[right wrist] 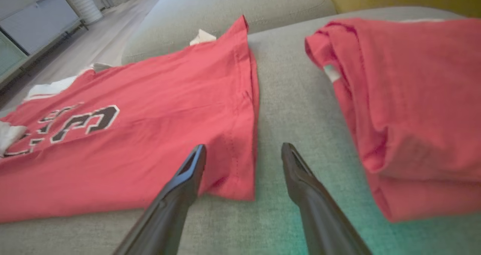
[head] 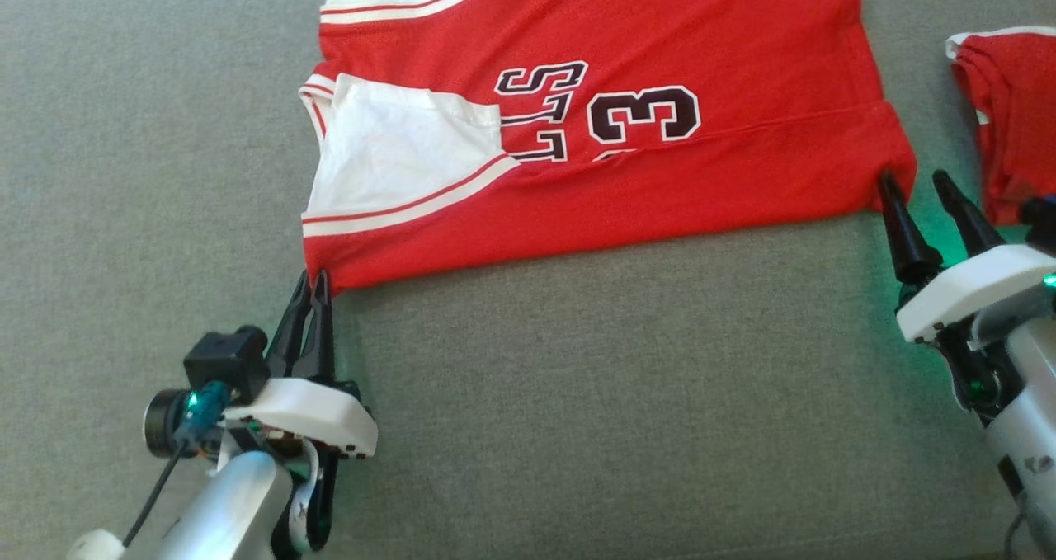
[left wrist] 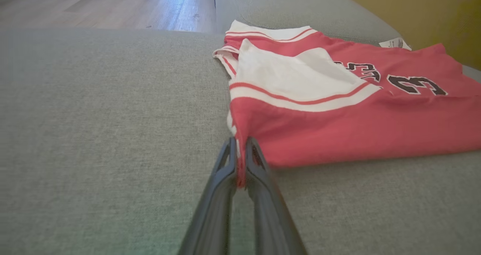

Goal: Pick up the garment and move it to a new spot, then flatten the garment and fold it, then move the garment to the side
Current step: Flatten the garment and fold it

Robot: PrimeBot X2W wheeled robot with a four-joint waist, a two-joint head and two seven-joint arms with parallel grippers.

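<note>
Red-and-white mesh jersey (head: 660, 172) lying flat for folding
Left gripper (head: 313, 286) is clamping one near corner; right gripper (head: 917, 185) is gaping astride the other.

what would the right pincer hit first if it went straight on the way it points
Probably the near hem corner of the red jersey, which lies between the open fingers of the right pincer; the depth is hard to judge.

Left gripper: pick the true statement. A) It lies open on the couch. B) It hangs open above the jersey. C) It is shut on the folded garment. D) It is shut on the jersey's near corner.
D: the left gripper pinches the corner of the jersey between closed fingers.
</note>
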